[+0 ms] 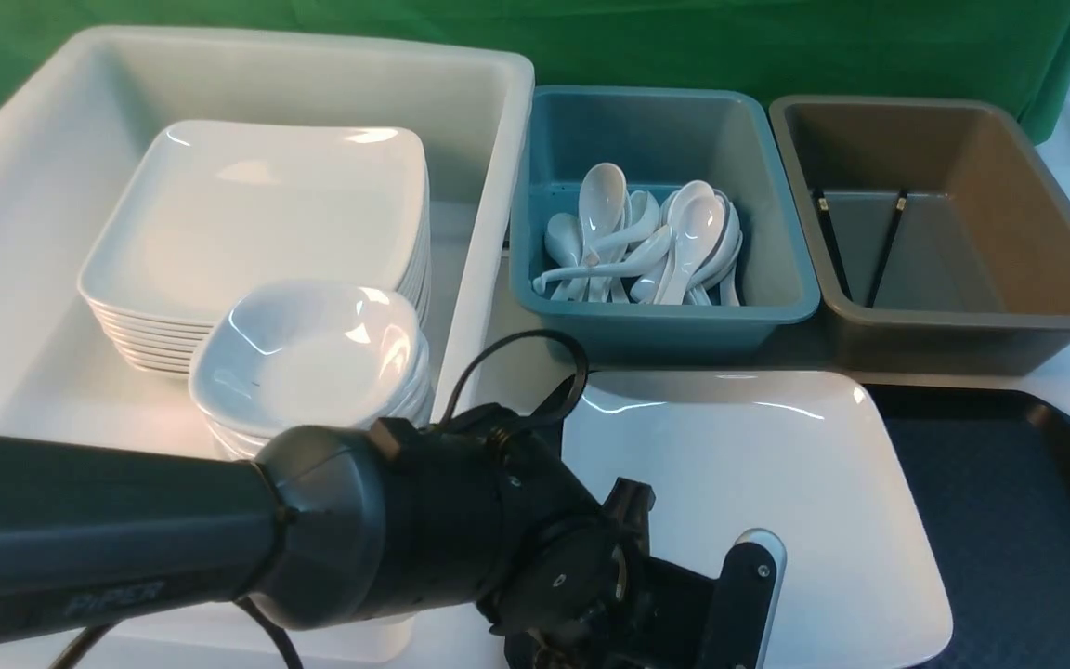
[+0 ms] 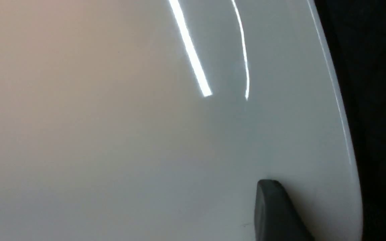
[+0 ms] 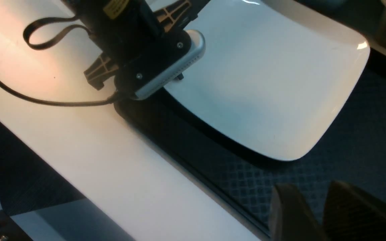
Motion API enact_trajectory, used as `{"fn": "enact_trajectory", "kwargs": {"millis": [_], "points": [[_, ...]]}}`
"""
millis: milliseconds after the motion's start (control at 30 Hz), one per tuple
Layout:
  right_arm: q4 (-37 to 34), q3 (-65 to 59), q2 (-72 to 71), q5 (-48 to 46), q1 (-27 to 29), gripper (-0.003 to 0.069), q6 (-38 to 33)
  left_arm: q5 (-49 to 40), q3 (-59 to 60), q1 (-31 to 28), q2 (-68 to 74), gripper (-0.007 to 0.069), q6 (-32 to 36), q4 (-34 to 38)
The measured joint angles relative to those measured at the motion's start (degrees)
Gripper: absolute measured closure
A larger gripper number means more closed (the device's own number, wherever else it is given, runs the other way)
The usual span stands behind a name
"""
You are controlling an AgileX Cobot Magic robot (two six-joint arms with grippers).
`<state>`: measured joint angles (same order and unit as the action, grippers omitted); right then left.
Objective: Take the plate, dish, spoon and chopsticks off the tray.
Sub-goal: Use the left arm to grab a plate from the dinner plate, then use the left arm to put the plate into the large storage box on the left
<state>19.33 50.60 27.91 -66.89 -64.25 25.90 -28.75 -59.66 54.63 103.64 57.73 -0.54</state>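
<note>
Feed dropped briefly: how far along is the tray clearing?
Done: chopsticks lie in the brown bin, spoons in the teal bin, dishes stacked in the white tub. In hand: left hand at the plate, near its edge. Left: that plate, on the tray.

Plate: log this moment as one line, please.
plate: on tray | left claw: at plate's edge, one finger on top, grip unclear | right claw: open, empty, above tray

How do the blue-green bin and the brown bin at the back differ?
The teal bin is blue-green, the brown bin grey-brown. The teal bin holds a heap of white spoons; the brown bin holds just two black chopsticks. Both are open rectangular bins, side by side behind the black tray.
</note>
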Motion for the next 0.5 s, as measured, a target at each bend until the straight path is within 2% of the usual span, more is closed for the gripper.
{"fn": "enact_trajectory", "kwargs": {"millis": [100, 233, 333, 500], "points": [[0.08, 0.0, 0.0, 0.0, 0.0, 0.0454, 0.0, -1.76, 0.0, 2.32, -3.1, 0.0466, -2.5, 0.05], [1.27, 0.0, 0.0, 0.0, 0.0, 0.0452, 0.0, -2.04, 0.0, 6.38, -9.68, 0.0564, -5.02, 0.17], [3.49, 0.0, 0.0, 0.0, 0.0, 0.0452, 0.0, -2.97, 0.0, 8.81, -14.41, 0.0591, -6.8, 0.17], [8.05, 0.0, 0.0, 0.0, 0.0, 0.0454, 1.35, -4.71, 0.0, 10.23, -18.32, 0.0593, -7.98, 0.54]]}}
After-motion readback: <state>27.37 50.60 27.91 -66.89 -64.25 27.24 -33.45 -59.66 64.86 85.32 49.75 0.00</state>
